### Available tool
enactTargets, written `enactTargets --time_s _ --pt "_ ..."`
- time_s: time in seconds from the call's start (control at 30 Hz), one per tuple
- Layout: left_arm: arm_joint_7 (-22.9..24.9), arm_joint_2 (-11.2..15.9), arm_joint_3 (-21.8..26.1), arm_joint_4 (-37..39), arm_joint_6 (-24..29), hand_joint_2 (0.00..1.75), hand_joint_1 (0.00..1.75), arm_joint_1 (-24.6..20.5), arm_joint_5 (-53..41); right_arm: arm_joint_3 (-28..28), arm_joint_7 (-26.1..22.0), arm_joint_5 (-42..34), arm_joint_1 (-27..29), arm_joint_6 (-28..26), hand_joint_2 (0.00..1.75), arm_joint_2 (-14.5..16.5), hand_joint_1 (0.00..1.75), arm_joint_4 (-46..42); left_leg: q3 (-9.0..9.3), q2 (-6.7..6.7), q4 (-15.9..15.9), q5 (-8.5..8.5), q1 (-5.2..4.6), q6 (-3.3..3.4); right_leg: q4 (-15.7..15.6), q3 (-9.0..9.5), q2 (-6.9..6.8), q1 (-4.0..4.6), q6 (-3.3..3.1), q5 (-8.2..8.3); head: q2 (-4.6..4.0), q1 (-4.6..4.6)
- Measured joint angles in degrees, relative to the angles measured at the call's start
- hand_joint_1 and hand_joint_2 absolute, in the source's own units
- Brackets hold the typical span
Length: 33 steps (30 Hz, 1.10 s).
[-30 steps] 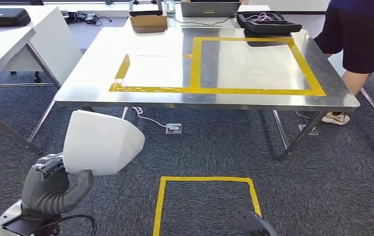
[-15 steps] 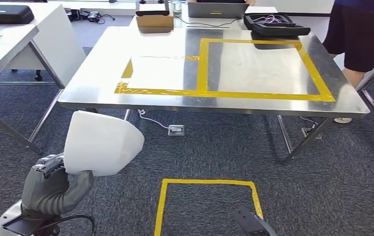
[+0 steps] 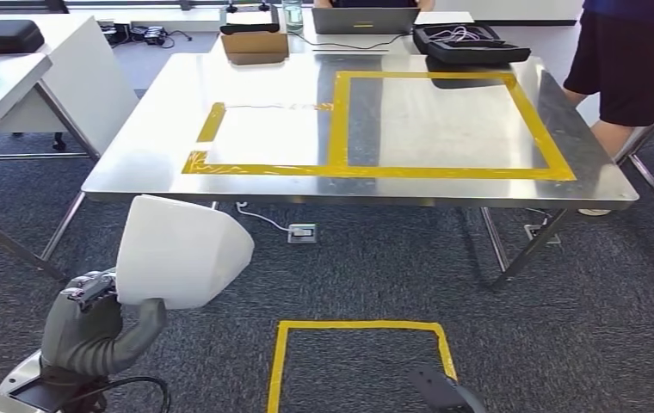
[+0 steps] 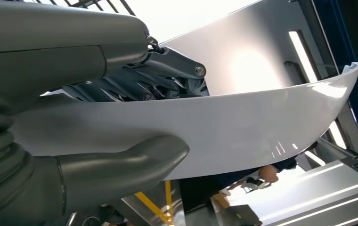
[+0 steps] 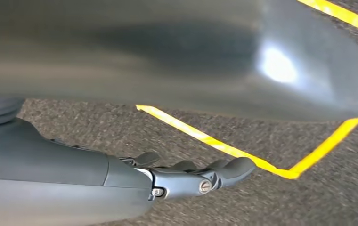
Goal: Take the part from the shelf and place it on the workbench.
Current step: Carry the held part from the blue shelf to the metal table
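The left hand (image 3: pixel 91 331) grips the white part (image 3: pixel 182 252) — thumb pressed under its lower edge, darker fingers (image 4: pixel 134 89) behind — holding it over the carpet, short of the workbench (image 3: pixel 134 163). The right hand (image 5: pixel 186 176) hangs low, fingers loosely curled and apart, holding nothing, above the floor's yellow tape (image 5: pixel 243 153).

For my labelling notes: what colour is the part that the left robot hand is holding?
White and glossy; the part shows best in the head view.
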Motion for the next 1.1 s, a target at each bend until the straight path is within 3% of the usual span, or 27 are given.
enactTargets --time_s 0.03,0.13,0.2,0.3,0.33,0.37,0.4,0.47,0.53,0.63,0.7,0.73,0.8,0.83,0.87,0.9,0.97,1.0,1.03,1.1 --pt "-0.01 0.01 0.0 0.04 0.0 1.75 1.75 0.03 0.0 0.0 0.01 -0.05 -0.02 0.17 0.0 -0.01 0.0 0.0 0.64 -0.07 -1.6 0.36 -0.09 0.26 0.02 0.05 0.06 0.05 0.31 -0.2 -0.01 0.02" --pt "-0.04 0.04 0.0 0.11 0.0 1.75 1.75 0.22 0.02 0.01 0.06 -0.13 -0.08 0.68 0.0 -0.02 0.0 0.0 0.97 -0.09 -2.47 0.1 -0.19 1.17 -0.14 0.21 0.1 0.01 1.32 -0.49 -0.01 0.06" --pt "-0.09 0.02 0.01 0.13 -0.02 1.75 1.75 0.3 0.08 0.02 0.15 0.04 -0.22 0.6 0.0 0.01 0.0 0.0 1.51 0.06 -3.01 0.11 0.06 1.83 2.09 -0.69 -0.02 -0.01 1.96 -1.81 0.0 0.09" --pt "-0.13 0.0 0.02 0.44 -0.17 1.75 1.75 0.44 0.15 0.02 0.49 0.25 -0.36 0.09 0.0 0.04 0.0 0.06 1.92 0.29 -3.15 -0.23 0.14 2.37 12.8 -6.86 -0.14 -0.16 2.63 -5.98 0.0 0.13" --pt "-0.12 0.01 0.02 0.61 -0.21 1.75 1.75 0.48 0.15 0.02 0.59 0.25 -0.33 -0.09 0.0 0.05 0.0 0.09 2.04 0.29 -3.14 -0.38 0.13 2.43 15.44 -8.71 -0.15 -0.2 2.74 -6.32 0.01 0.12" --pt "-0.11 0.0 0.02 0.76 -0.25 1.75 1.75 0.5 0.16 0.02 0.72 0.26 -0.31 -0.22 0.0 0.08 0.0 0.12 2.24 0.27 -3.13 -0.56 0.12 2.4 15.98 -9.56 -0.16 -0.24 2.78 -5.46 0.01 0.13" --pt "-0.09 -0.01 0.02 0.87 -0.31 1.75 1.75 0.5 0.17 0.02 0.84 0.27 -0.31 -0.29 0.0 0.1 0.0 0.14 2.54 0.25 -3.12 -0.78 0.13 2.33 14.24 -9.22 -0.18 -0.29 2.77 -3.53 0.01 0.13" --pt "-0.01 -0.01 0.02 0.99 -0.55 1.75 1.75 0.49 0.24 0.02 1.03 0.23 -0.34 -0.34 0.0 0.11 0.0 0.15 3.29 0.22 -3.09 -1.35 0.08 1.97 6.44 -6.05 -0.32 -0.34 2.55 1.17 0.01 0.12" --pt "0.07 -0.01 0.02 1.04 -0.75 1.75 1.75 0.5 0.35 0.01 0.99 -0.02 -0.37 -0.5 0.0 0.14 0.0 0.17 3.68 0.16 -3.04 -1.89 -0.12 1.36 0.9 -3.63 -0.4 -0.18 1.9 3.05 0.01 0.1" --pt "0.09 -0.01 0.01 1.13 -0.91 1.75 1.75 0.49 0.56 -0.02 0.75 -0.14 -0.23 -0.74 0.0 0.2 0.0 0.2 3.92 0.17 -3.21 -2.28 -0.12 0.33 -0.13 -3.19 -0.32 0.01 0.67 2.7 0.0 0.09" --pt "0.08 0.01 -0.01 1.22 -0.94 1.75 1.75 0.47 0.73 -0.05 0.68 -0.09 -0.14 -0.64 0.0 0.2 0.0 0.19 3.28 0.19 -1.22 -3.51 0.03 -0.37 -0.46 -2.71 -0.32 -0.11 -0.11 2.64 0.01 0.02" --pt "0.08 0.01 -0.01 1.28 -0.94 1.75 1.75 0.48 0.83 -0.08 0.67 -0.1 -0.1 -0.52 0.0 0.19 0.0 0.18 2.06 0.2 1.47 -4.9 0.1 -0.64 -0.6 -2.43 -0.34 -0.19 -0.42 2.56 0.0 -0.02" --pt "0.07 0.01 -0.02 1.53 -0.94 1.75 1.75 0.55 0.95 -0.11 0.68 -0.16 0.01 -0.34 0.0 0.18 0.0 0.19 -2.06 0.2 9.25 -8.24 0.15 -0.99 -0.62 -2.08 -0.38 -0.13 -0.77 2.21 0.01 -0.07" --pt "0.07 0.02 -0.02 1.72 -0.94 1.75 1.75 0.6 0.99 -0.11 0.68 -0.18 0.1 -0.3 0.0 0.18 0.0 0.19 -3.94 0.2 12.34 -9.04 0.17 -1.07 -0.61 -1.93 -0.38 -0.1 -0.83 2.04 0.01 -0.07" --pt "0.07 0.02 -0.02 1.9 -0.94 1.75 1.75 0.64 1.01 -0.11 0.69 -0.2 0.18 -0.3 0.0 0.18 0.0 0.19 -4.99 0.2 13.57 -8.69 0.17 -1.08 -0.6 -1.73 -0.34 -0.08 -0.82 1.85 0.01 -0.07" --pt "0.07 0.02 -0.02 2.03 -0.94 1.75 1.75 0.65 1.04 -0.12 0.7 -0.23 0.26 -0.3 0.0 0.18 0.0 0.19 -4.84 0.19 12.42 -7.15 0.17 -1.01 -0.6 -1.44 -0.22 -0.08 -0.75 1.65 0.0 -0.07" --pt "-0.01 0.02 -0.02 2.18 -0.94 1.75 1.75 0.62 1.11 -0.13 0.77 -0.32 0.32 -0.22 0.0 0.19 0.0 0.19 -1.8 -0.52 4.89 -2.45 0.21 -0.72 -0.59 -0.73 0.33 -0.1 -0.37 1.19 0.0 -0.08" --pt "-0.05 0.03 -0.02 2.24 -0.93 1.75 1.75 0.61 1.14 -0.14 0.86 -0.38 0.26 -0.17 0.0 0.2 0.0 0.19 -0.07 -1.12 1.1 -0.89 0.23 -0.52 -0.5 -0.51 0.67 -0.04 -0.06 0.93 0.0 -0.08" --pt "-0.1 0.03 -0.02 2.33 -0.92 1.75 1.75 0.61 1.17 -0.16 0.95 -0.43 0.16 -0.14 0.0 0.2 0.0 0.2 1.11 -1.61 -1.43 -0.1 0.24 -0.29 -0.46 -0.42 0.99 -0.01 0.26 0.75 0.01 -0.07" --pt "-0.2 0.05 -0.02 2.49 -0.83 1.75 1.75 0.62 1.2 -0.2 1.01 -0.47 -0.01 -0.14 0.0 0.18 0.0 0.2 1.83 -1.65 -2.73 -0.31 0.06 0.36 -0.54 -0.49 1.54 -0.01 0.95 0.63 0.01 -0.04"
